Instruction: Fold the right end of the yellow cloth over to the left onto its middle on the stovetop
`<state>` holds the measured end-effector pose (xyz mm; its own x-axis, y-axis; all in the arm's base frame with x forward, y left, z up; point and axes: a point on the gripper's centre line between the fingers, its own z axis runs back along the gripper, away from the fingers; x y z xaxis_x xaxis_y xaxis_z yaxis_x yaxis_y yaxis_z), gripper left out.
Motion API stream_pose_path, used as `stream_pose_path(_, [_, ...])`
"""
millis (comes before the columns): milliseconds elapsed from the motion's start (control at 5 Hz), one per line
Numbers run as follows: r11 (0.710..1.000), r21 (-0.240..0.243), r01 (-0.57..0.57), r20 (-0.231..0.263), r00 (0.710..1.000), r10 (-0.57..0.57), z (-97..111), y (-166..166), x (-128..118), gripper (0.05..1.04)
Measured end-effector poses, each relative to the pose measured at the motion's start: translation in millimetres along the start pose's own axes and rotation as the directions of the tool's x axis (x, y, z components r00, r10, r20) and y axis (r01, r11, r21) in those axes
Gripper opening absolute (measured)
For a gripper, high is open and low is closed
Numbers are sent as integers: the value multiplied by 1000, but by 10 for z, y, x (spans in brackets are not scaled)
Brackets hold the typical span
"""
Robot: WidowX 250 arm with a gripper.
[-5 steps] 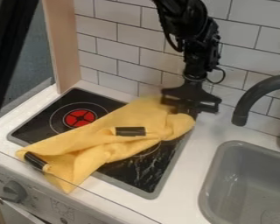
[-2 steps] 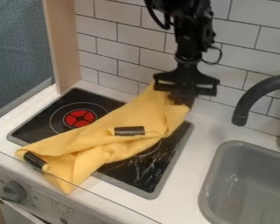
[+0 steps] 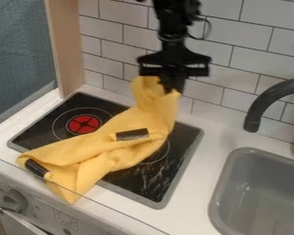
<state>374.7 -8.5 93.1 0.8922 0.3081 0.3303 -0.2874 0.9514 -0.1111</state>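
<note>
Yellow cloth (image 3: 121, 137), creased, upper end raised, lower end flat.

The cloth (image 3: 115, 144) is showing a soft, matt weave (its folds looking slightly rough), while the stove top (image 3: 114, 107) is gleaming glossy black and the sink (image 3: 236, 183) is looking smooth, like grey plastic.

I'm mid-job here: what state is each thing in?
Hand: closed on the cloth's raised end
Yellow cloth: creased, one end lifted, the rest draped over the stove
Stove: partly covered
Red burner mark: uncovered
Faucet: spout pointing down
</note>
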Motion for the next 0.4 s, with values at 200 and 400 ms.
stream_pose_path(200, [1000,8,3,4,1000,-3,172,165,-155,51])
stream_pose_path(400, [1000,24,-1,11,1000,1,269,341,-329,51])
